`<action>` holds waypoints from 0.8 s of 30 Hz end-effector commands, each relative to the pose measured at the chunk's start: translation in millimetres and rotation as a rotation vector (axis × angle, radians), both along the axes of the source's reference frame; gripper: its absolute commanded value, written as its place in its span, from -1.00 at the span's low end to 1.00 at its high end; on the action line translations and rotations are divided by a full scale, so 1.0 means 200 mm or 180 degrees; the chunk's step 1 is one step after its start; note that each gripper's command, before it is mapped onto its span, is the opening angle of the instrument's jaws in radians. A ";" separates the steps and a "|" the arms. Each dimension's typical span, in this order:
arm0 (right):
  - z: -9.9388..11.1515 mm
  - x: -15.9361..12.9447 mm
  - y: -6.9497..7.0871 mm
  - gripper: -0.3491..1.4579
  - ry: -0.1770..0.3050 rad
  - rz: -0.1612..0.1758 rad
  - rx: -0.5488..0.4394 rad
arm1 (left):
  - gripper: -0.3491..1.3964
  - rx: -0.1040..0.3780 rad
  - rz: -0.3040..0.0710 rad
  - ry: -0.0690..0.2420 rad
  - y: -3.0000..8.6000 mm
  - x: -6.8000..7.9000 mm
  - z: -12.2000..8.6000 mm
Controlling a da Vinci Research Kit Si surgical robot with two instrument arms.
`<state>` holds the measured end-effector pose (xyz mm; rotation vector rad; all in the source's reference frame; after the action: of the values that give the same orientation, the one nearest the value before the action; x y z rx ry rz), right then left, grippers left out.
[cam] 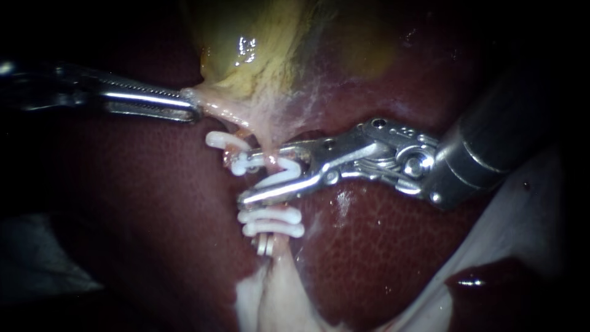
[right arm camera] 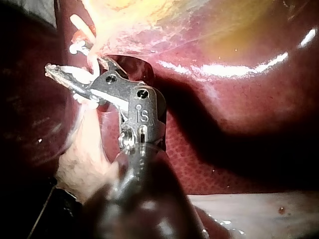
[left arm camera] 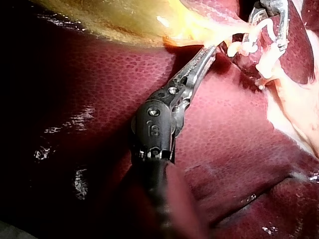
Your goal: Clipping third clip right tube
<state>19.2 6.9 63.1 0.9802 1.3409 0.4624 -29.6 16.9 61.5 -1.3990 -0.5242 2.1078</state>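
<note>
While wide around clip (cam: 279, 174), pincer (cam: 265, 173) astride tube (cam: 278, 246)

The dark maroon liver (cam: 381, 258) carries a fine speckle of lighter red dots and wet white glints. The glossy gallbladder (cam: 258, 43) is yellow-green, fading to olive where it meets the maroon. Its pale tissue band (cam: 227, 110) is cream and pink, streaked with thin white fibres. The narrow tube (cam: 279, 264) is pinkish cream. The open plastic clip (cam: 279, 176) is plain white, as are the two closed plastic clips (cam: 270, 222) and the curved upper clip (cam: 224, 141). A small metal clip (cam: 266, 245) is silver. The left instrument (cam: 192, 106) is bright silver steel. The right instrument (cam: 264, 173) is silver-grey with a black shaft. The thin sheet (cam: 528, 209) is white, with one dark red patch.
</note>
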 end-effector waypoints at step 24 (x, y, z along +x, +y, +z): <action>0.002 -0.002 0.004 -0.81 -0.0026 -0.0005 0.0084 | -1.00 -0.0002 -0.0003 0.0004 0.000 -0.001 0.001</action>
<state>18.8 7.6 63.6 1.0000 1.3290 0.4840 -29.8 16.8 61.7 -1.3984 -0.5228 2.1082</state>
